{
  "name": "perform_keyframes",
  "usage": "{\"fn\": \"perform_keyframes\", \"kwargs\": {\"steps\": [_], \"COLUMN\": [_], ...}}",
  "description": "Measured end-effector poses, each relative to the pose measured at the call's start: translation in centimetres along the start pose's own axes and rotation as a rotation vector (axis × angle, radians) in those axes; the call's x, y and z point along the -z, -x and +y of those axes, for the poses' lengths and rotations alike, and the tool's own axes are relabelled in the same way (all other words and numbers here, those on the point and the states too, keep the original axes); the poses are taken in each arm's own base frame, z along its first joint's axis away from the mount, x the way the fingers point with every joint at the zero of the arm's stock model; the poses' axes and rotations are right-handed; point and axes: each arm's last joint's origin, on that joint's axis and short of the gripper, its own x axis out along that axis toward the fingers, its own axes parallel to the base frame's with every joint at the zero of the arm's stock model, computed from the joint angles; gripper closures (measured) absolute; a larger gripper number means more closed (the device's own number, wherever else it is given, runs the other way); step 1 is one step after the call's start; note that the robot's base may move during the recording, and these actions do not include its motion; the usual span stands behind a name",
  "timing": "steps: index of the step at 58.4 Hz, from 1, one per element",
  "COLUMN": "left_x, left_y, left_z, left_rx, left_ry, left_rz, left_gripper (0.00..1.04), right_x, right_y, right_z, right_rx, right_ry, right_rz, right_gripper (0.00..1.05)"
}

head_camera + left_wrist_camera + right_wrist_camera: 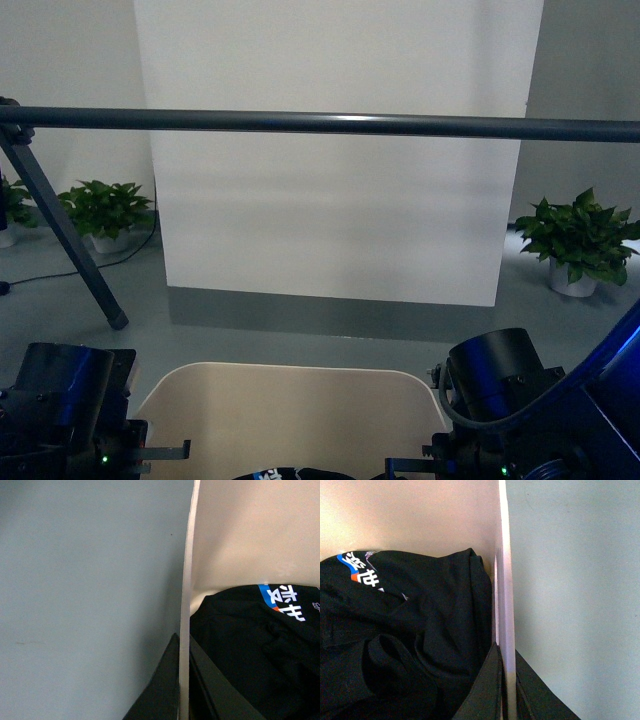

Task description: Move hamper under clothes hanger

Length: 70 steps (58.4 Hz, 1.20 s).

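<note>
Left arm [60,395], right arm [505,385]: glossy black-blue cylindrical housings, green LEDs [103,459], grey cable [450,402] on right; left gripper [183,639] fingers black.

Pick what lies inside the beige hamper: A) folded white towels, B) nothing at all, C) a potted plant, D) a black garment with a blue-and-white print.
D: both wrist views show a black garment with a blue-and-white print lying inside the hamper.
</note>
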Motion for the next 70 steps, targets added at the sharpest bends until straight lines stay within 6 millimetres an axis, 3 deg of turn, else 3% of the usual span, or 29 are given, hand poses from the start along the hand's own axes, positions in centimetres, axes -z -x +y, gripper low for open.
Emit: {"fn": "perform_keyframes", "kwargs": {"steps": [13, 27, 40, 63, 70], "left_x": [0.0, 0.1, 0.1, 0.8, 1.7], "left_y": [0.0, -0.4, -0.8, -1.5, -1.9], "left_z": [0.0, 0.1, -0.4, -0.7, -0.8], "left_rx": [0.001, 0.098, 0.109, 0.111, 0.121], "left_ry": [-0.001, -0.014, -0.007, -0.012, -0.011], "left_rz": [0.0, 0.241, 0.234, 0.26, 0.298], "left_gripper": [1.01, 1.0, 1.0, 1.0, 0.79], "right_x": [0.0, -0.3, -0.3, 0.2, 0.2], "right_y": [0.0, -0.8, -2.6, -3.2, -3.2], "right_z": [0.0, 0.8, 2.2, 3.0, 3.1], "right_rx": [0.001, 0.116, 0.133, 0.131, 0.124], "right_ry": [-0.001, -0.155, -0.173, -0.176, -0.185], "right_rz": [0.0, 0.119, 0.121, 0.117, 0.11], "right_gripper": [1.02, 1.02, 1.02, 1.02, 0.99]}}
